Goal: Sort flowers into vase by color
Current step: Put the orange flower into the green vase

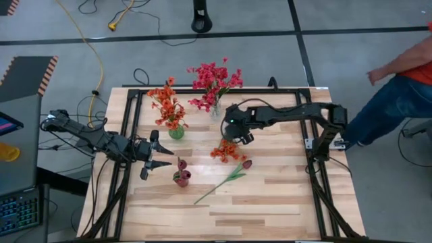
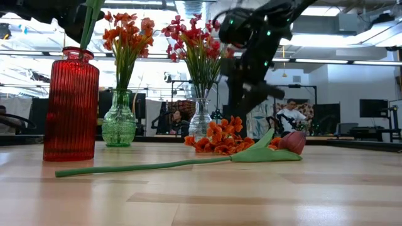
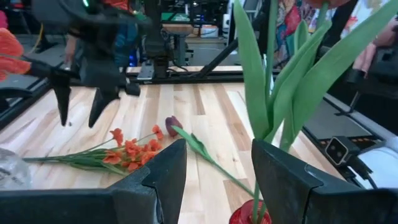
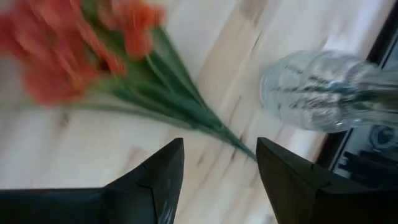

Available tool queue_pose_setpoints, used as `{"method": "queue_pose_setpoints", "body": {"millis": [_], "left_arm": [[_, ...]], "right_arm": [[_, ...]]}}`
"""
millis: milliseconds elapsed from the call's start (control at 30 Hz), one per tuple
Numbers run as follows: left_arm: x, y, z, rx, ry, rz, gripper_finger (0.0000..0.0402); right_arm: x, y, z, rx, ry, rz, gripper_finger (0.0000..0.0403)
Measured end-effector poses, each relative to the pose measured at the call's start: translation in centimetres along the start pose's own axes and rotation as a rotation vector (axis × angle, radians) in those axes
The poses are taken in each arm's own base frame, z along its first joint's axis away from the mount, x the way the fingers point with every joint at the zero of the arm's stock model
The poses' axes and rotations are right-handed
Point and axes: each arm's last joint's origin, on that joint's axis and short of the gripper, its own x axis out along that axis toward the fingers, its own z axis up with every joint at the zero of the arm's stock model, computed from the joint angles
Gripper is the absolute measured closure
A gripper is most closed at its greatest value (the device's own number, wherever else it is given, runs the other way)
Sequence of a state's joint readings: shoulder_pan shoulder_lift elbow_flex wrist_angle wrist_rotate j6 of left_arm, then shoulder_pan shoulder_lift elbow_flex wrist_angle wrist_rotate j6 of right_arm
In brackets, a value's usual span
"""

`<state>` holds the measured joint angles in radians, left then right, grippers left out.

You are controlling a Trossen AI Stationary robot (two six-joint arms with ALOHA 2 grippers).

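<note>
An orange blossom spray (image 1: 228,151) lies flat on the table, its stem end toward the clear vase (image 1: 215,111), which holds pink-red sprays. My right gripper (image 1: 239,138) is moving open above the table, that stem (image 4: 205,121) not yet between its fingers, touching nothing. A dark red tulip (image 1: 246,164) lies on the table with its stem (image 2: 144,166) running toward the near edge. My left gripper (image 1: 164,150) is open beside the red vase (image 1: 181,177), which holds two tulips (image 3: 280,93). The green vase (image 1: 176,131) holds orange sprays.
The three vases stand in the table's left-centre part, close to both grippers. A black frame runs along the table's far edge and sides. A person (image 1: 398,81) stands past the right edge. Bare wood (image 1: 270,209) lies toward the near edge.
</note>
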<state>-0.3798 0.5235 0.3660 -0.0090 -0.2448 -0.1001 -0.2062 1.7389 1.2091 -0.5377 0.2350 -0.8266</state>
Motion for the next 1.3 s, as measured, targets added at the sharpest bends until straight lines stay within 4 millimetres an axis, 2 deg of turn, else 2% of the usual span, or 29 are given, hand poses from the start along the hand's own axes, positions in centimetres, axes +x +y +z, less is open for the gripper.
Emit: {"method": "queue_pose_setpoints", "body": {"millis": [300, 600, 900, 1300], "left_arm": [[0.0, 0.0, 0.0, -0.002, -0.001, 0.007, 0.0232], [0.0, 0.0, 0.0, -0.002, -0.001, 0.007, 0.0232], [0.0, 0.0, 0.0, -0.001, -0.001, 0.006, 0.0232], [0.0, 0.0, 0.0, -0.001, 0.0, 0.006, 0.0232]], "right_arm": [[3.9, 0.3, 0.3, -0.213, 0.189, -0.026, 0.0175], [6.1, -1.0, 2.3, -0.294, 0.214, -0.03, 0.0175], [6.5, -1.1, 2.5, -0.356, 0.28, 0.068, 0.0175], [6.4, -0.6, 2.8, -0.356, 0.191, 0.141, 0.0175]]}}
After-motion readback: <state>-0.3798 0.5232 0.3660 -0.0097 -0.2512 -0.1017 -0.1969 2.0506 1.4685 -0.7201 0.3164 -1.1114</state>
